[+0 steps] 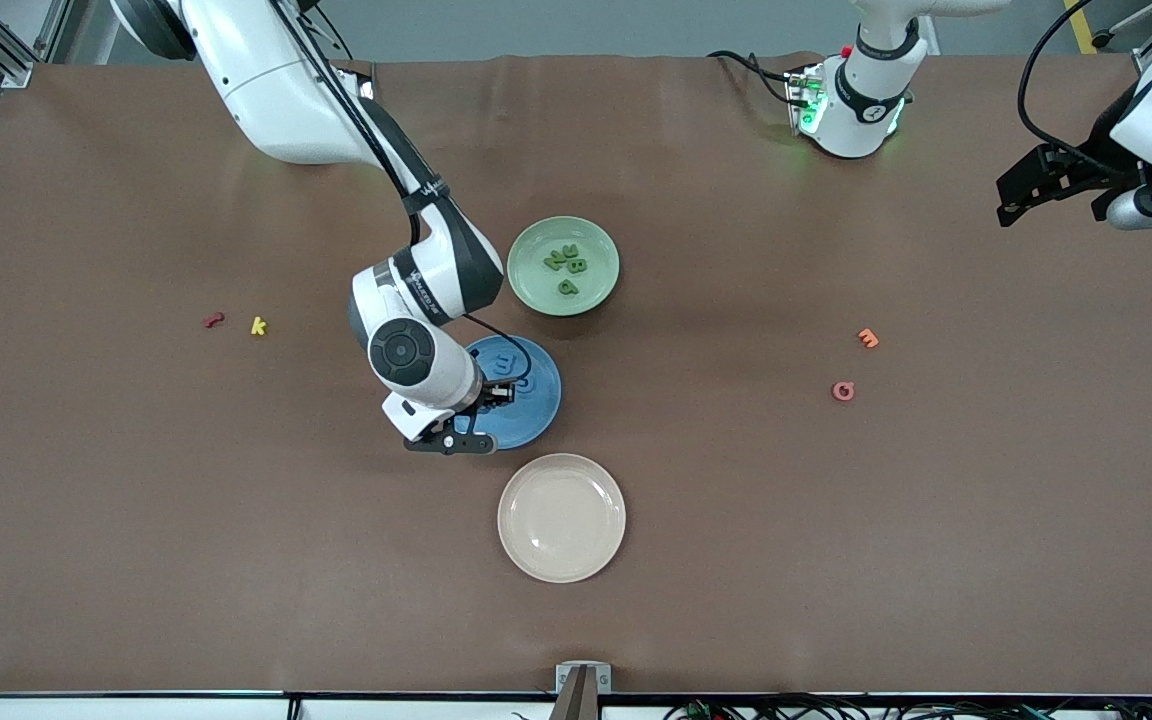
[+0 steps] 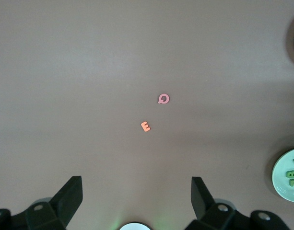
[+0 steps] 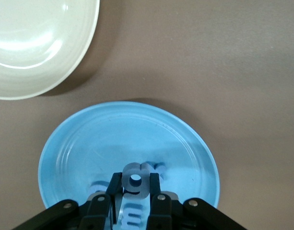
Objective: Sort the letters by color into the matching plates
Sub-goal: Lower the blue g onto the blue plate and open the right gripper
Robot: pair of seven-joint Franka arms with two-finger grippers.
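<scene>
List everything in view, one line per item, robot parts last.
green plate: one, pale green, mid-table, farthest from the front camera of the three plates.
green letters: about four, on the green plate.
blue plate: one, between the other two plates.
blue letters: several lying on the blue plate, one more in the right pincer.
cream plate: one, nearest the camera.
red and yellow letters: two, toward the right arm's end.
orange E, pink Q: toward the left arm's end.
right pincer: shut on a blue letter, over the blue plate.
left pincer: open, waiting above the table.

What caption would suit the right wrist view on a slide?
Right gripper shut on a blue letter over the blue plate, with the cream plate beside it.
</scene>
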